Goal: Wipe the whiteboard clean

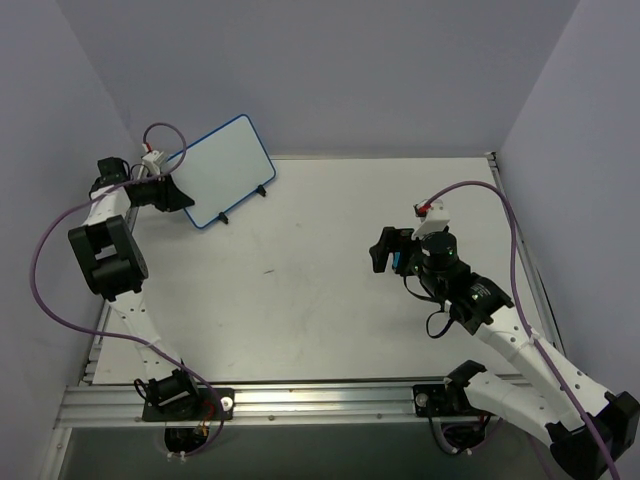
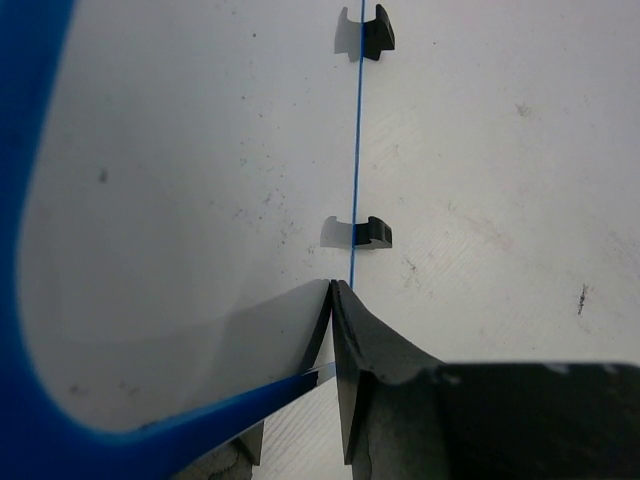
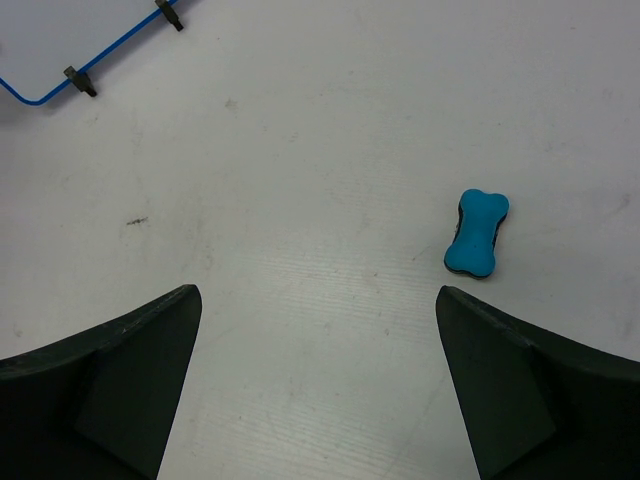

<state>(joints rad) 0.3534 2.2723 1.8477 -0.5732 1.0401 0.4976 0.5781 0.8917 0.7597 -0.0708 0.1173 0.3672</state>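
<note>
White table [image 1: 330, 300], propped whiteboard [image 1: 228, 170] (blue-framed), eraser [image 3: 477, 232]

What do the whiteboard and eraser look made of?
The whiteboard: smooth, glossy white panel, a clip mirrored in it; thin blue frame, probably plastic. The eraser: matte blue bone-shaped block, dark lower edge; likely foam or plastic, perhaps felt below.

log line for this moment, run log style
left pincer: at whiteboard left edge | whiteboard: propped, blank | right pincer: open, empty | eraser: on table, untouched
</note>
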